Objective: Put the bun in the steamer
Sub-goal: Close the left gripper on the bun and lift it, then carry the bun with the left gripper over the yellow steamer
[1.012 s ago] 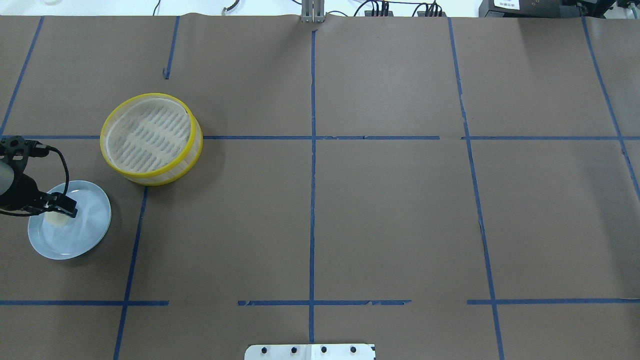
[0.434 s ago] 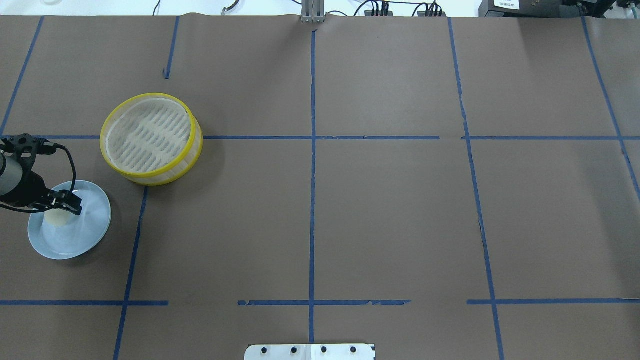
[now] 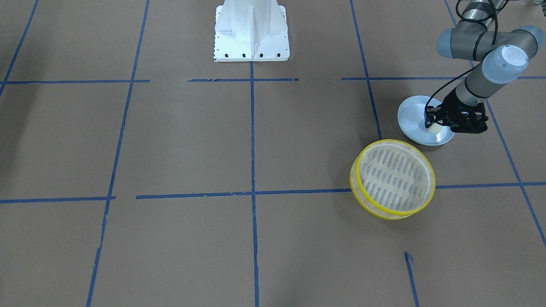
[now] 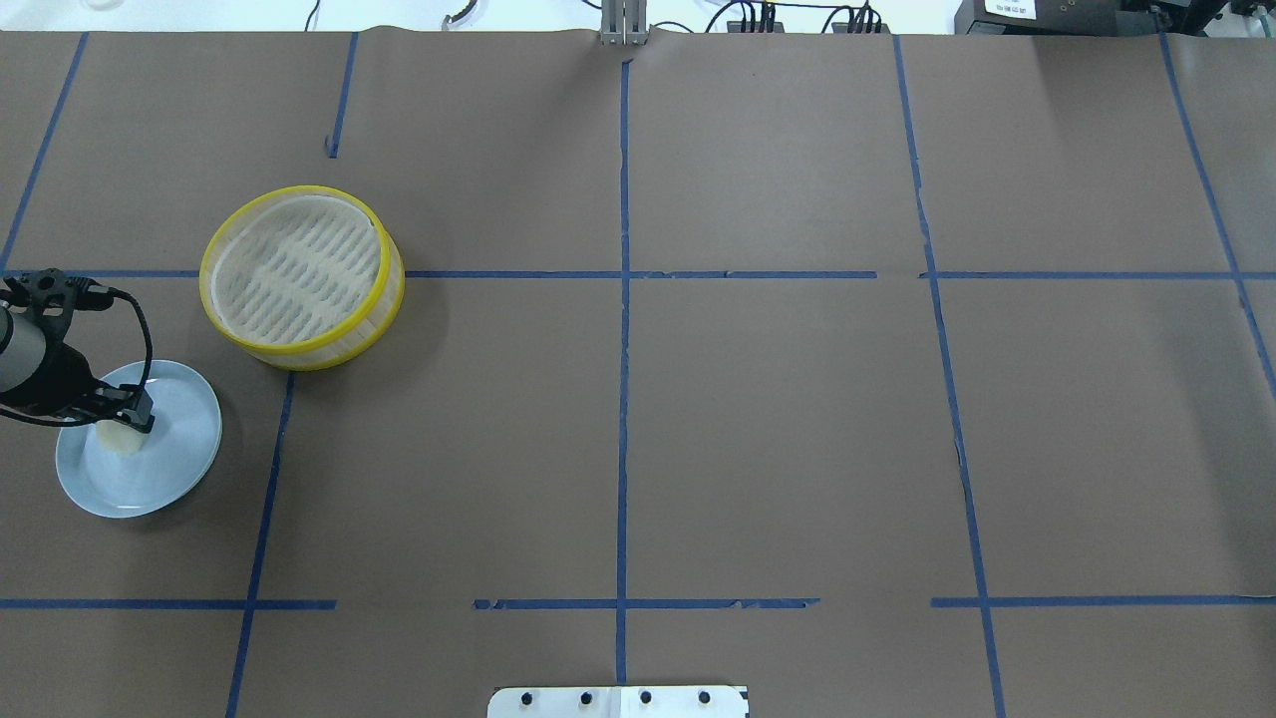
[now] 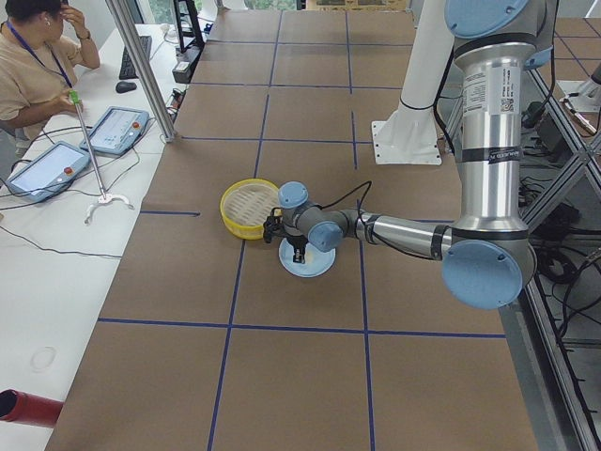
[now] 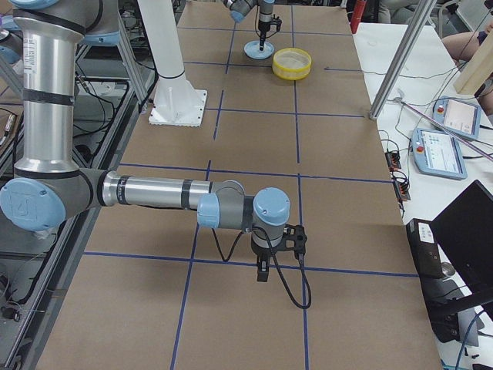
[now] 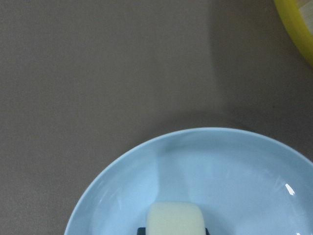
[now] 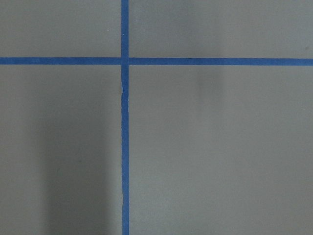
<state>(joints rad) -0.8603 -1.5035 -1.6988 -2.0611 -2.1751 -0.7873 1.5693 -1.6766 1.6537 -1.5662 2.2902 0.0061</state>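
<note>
The brown-papered table point(image 4: 778, 419), gridded with blue tape, and the round yellow-rimmed steamer point(image 4: 299, 274) with its slatted pale bottom lie as they did a second ago, the steamer empty. The small, shallow pale blue plate point(image 4: 174, 459) has not shifted either. The change is at the black two-finger left gripper point(image 4: 133, 423): its jaws, spread wide a second ago, now pinch the small cream-white blocky bun point(image 7: 176, 219), which sits on the plate (seemingly not lifted yet). The grasp looks made, so lift and carry remain. The far-off right gripper point(image 6: 263, 271), idle above the table, shows only side-on, and I cannot tell whether it is open or closed.
</note>
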